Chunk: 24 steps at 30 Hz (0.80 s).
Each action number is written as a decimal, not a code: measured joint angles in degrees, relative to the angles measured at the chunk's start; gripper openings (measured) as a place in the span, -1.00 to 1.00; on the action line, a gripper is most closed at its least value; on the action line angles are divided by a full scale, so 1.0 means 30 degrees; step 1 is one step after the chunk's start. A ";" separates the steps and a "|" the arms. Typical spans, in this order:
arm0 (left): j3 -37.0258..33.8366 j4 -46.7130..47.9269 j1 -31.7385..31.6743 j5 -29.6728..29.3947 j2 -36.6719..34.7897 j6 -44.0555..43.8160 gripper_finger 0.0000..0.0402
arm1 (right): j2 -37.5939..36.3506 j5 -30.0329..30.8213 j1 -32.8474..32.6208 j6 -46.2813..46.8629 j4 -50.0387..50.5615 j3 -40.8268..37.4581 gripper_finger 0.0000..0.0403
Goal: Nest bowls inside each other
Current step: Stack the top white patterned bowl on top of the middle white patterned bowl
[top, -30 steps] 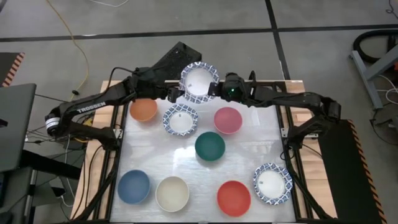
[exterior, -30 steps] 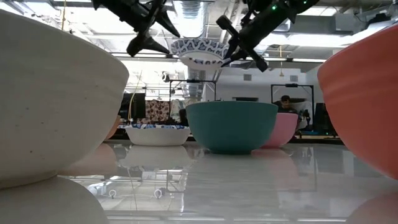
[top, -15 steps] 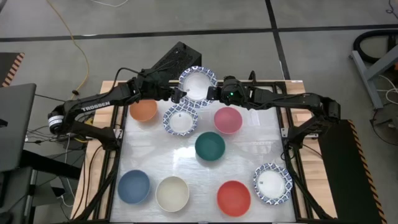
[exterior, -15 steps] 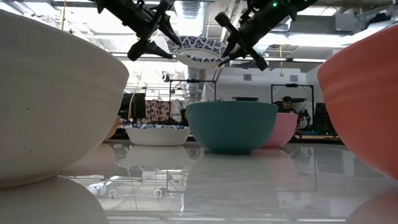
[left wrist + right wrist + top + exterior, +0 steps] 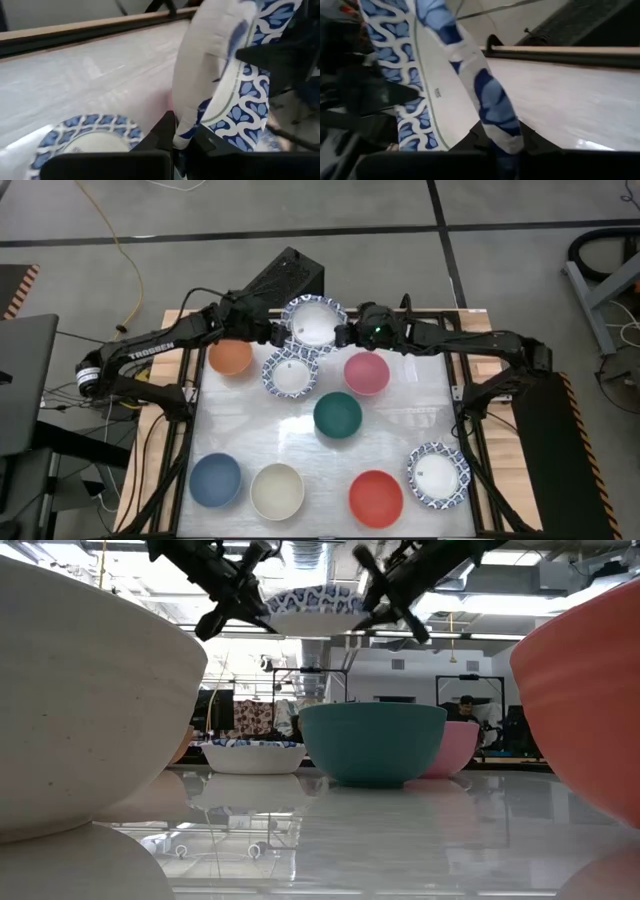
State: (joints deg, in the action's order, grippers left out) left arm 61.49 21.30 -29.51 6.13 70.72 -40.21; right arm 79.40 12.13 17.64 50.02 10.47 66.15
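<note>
Glossy white table point(image 5: 390, 430), eight bowls point(image 5: 338, 414)

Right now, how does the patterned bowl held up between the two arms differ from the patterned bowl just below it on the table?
The raised bowl hangs in the air above the table's far edge; the resting bowl sits flat on the table. The raised bowl has the left gripper shut on its rim, with the right gripper at the opposite rim; the resting bowl is untouched. Both are white inside with blue patterned rims and look alike in size.
</note>
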 joint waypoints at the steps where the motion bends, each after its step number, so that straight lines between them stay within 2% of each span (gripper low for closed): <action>1: 0.0000 0.0292 -0.0220 0.0307 -0.0102 -0.0013 -0.99 | -0.0312 -0.0235 0.0156 -0.0325 0.0023 0.0000 -0.74; 5: 0.0036 0.0504 -0.0893 0.1493 -0.0278 -0.0413 -1.00 | -0.1442 -0.0931 0.0623 -0.1405 0.0633 0.0000 -0.74; 9: 0.0015 0.0576 -0.1194 0.1853 -0.0256 -0.0639 -1.00 | -0.2123 -0.2035 0.0797 -0.2212 0.1513 0.0002 -0.70; 11: 0.0018 0.0591 -0.1206 0.1542 -0.0263 -0.0618 -1.00 | -0.2253 -0.2232 0.0789 -0.2380 0.2078 0.0007 -0.62; 15: -0.0001 0.1676 -0.1255 0.1518 -0.0242 -0.0352 -1.00 | -0.2264 -0.2296 0.0673 -0.2336 0.3276 0.0000 -0.34; 19: -0.0034 0.5175 -0.1455 0.2408 -0.0223 0.0878 -1.00 | -0.2977 -0.2530 0.0768 -0.2339 0.4454 -0.0007 -0.09; 24: -0.0022 0.6799 -0.1488 0.2763 -0.0147 0.1926 -1.00 | -0.3995 -0.2476 0.0797 -0.2337 0.5113 0.0000 0.03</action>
State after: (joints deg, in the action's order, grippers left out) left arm 61.43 41.69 -33.98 14.41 70.28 -34.43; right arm 67.41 4.70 20.03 43.01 25.81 66.15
